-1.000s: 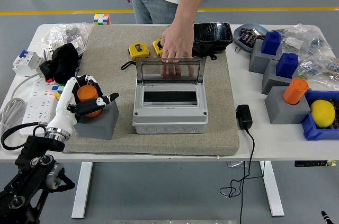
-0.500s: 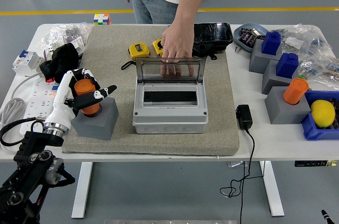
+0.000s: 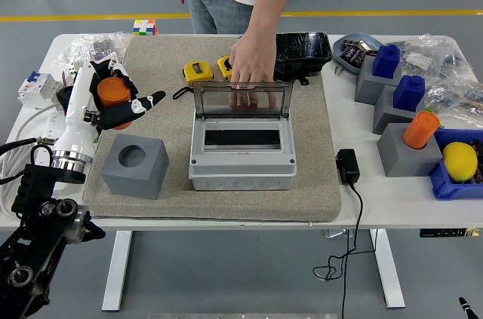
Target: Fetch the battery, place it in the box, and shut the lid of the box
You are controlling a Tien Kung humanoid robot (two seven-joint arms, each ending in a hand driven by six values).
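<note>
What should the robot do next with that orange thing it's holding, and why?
Probably carry it right, toward the open box. The left hand grips the orange battery above the empty grey holder, and a person's hand holds the lid up.

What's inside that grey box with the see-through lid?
The grey box looks empty: only a dark rectangular slot in its panel. A person's hand holds the lid up. What lies beneath the panel is hidden.
</note>
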